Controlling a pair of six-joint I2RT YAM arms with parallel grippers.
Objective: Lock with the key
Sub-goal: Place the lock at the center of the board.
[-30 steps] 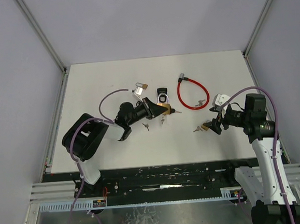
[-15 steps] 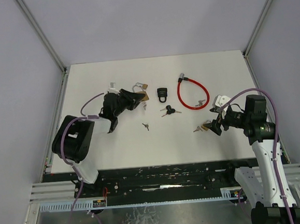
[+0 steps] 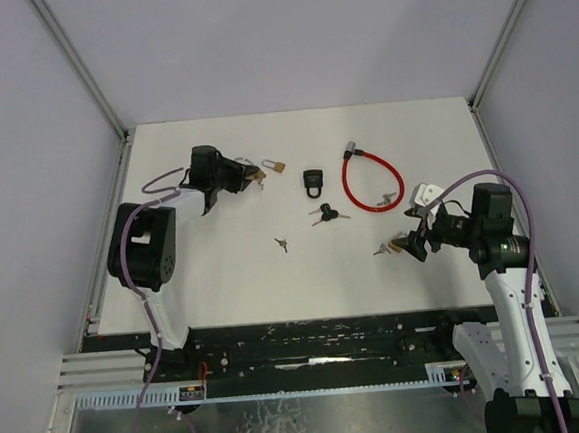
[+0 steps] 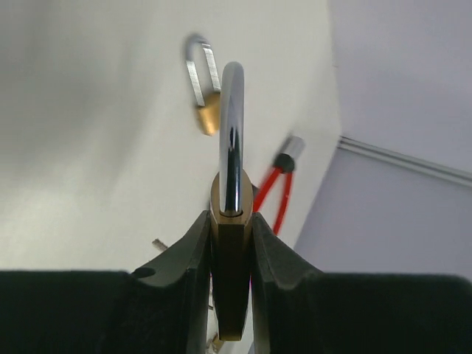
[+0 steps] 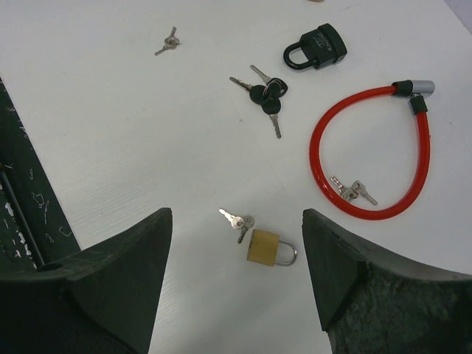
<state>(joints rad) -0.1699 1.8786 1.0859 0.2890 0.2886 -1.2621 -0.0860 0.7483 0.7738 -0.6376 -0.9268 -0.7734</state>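
My left gripper [image 3: 249,176] is at the back left of the table, shut on a brass padlock [image 4: 231,251] whose chrome shackle [image 4: 231,133] sticks out past the fingers. A smaller brass padlock [image 4: 205,96] lies on the table just beyond it. My right gripper [image 3: 412,242] hangs open at the right, above another small brass padlock [image 5: 271,247]. A pair of silver keys [image 5: 237,220] lies touching that padlock, and nothing is between the fingers [image 5: 125,258].
A black padlock [image 3: 313,182] lies mid-table with black-headed keys [image 3: 324,214] in front of it. A red cable lock [image 3: 372,182] loops at the back right, with silver keys [image 5: 352,190] inside the loop. Small loose keys [image 3: 283,244] lie nearer the front.
My left arm has swung from the middle of the table to the back left, carrying the brass padlock. The right arm has barely moved.
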